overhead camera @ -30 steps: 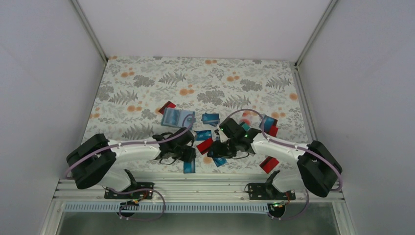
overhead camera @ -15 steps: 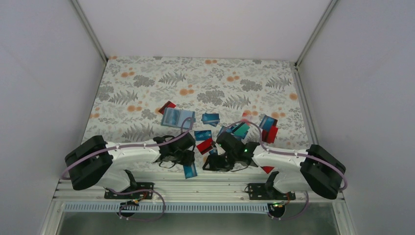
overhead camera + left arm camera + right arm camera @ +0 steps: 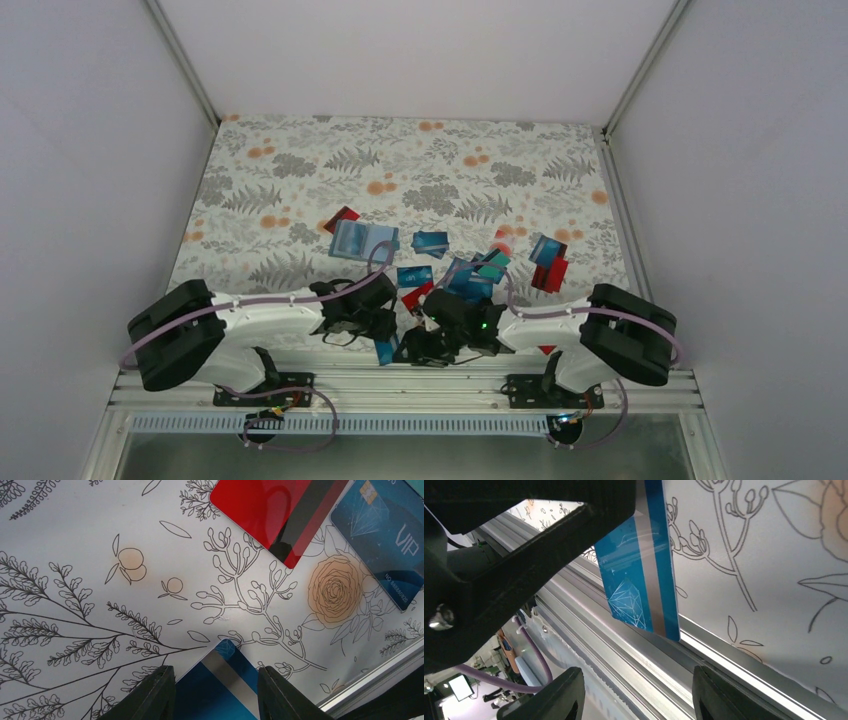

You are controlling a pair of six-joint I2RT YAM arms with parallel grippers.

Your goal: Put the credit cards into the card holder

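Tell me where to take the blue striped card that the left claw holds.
Probably grip the blue striped card at its free end, sticking out beyond the left claw toward the metal rail; approach from the near edge, pinching its flat faces.

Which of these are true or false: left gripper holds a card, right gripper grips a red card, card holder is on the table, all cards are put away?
The left gripper holds a blue striped card. True.
The right gripper grips a red card. False: its jaws stand apart, nothing between them.
The card holder lies on the table, in neither gripper. True.
All cards are in the holder. False: many cards lie loose on the table.
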